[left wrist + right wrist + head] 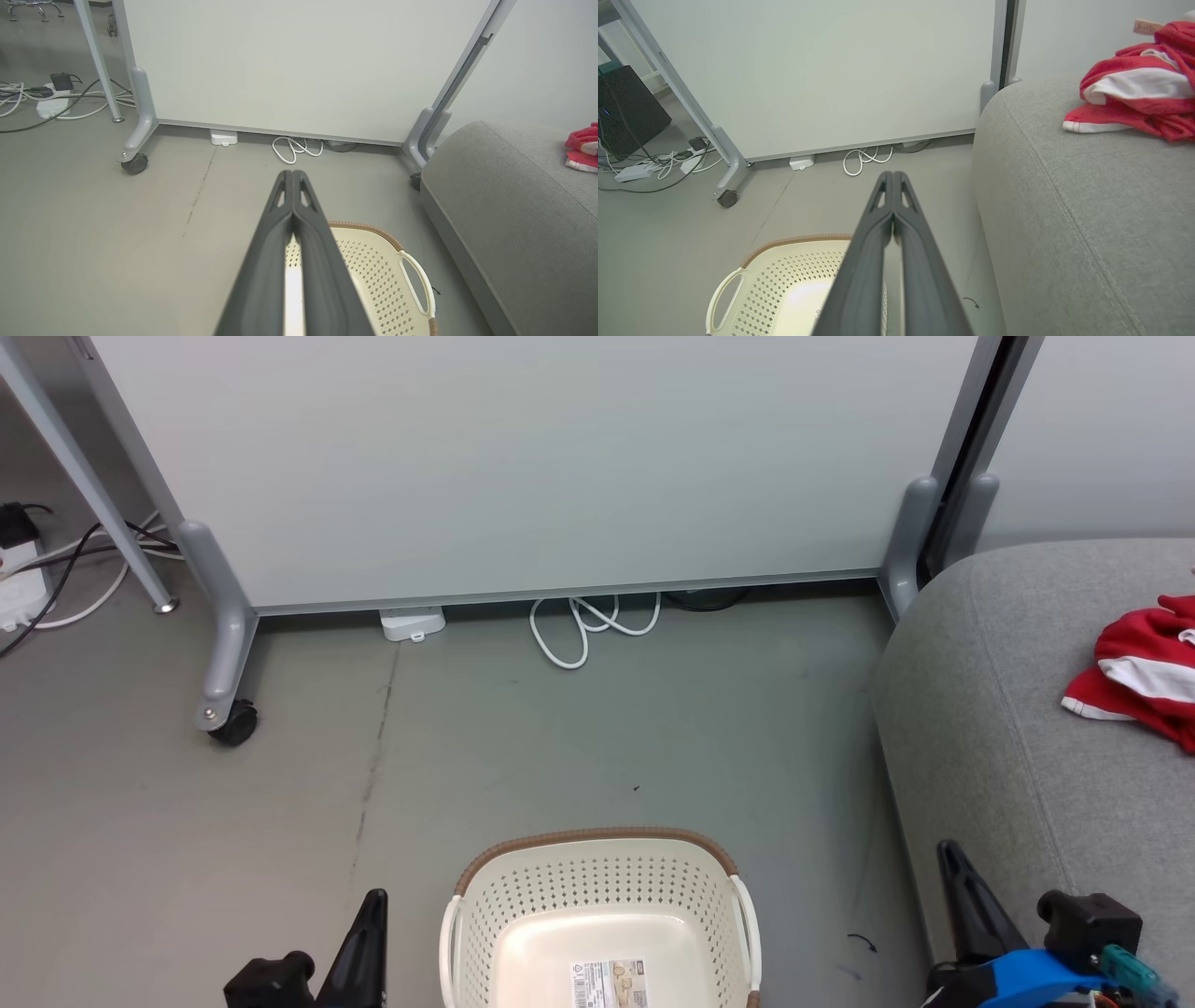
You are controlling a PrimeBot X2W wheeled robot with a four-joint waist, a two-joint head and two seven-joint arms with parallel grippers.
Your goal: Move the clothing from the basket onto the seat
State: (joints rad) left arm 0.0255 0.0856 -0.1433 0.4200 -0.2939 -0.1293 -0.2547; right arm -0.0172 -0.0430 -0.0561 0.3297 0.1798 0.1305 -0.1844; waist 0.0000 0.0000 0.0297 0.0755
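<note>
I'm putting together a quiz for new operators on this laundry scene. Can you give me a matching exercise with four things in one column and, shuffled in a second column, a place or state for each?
Column one
1. clothing
2. basket
3. white cable
4. left gripper

Column two
A. shut, holding nothing
B. lying on the grey seat
C. coiled at the foot of the white panel
D. standing on the floor, no garment seen inside

Pairs: 1-B, 2-D, 3-C, 4-A
</note>
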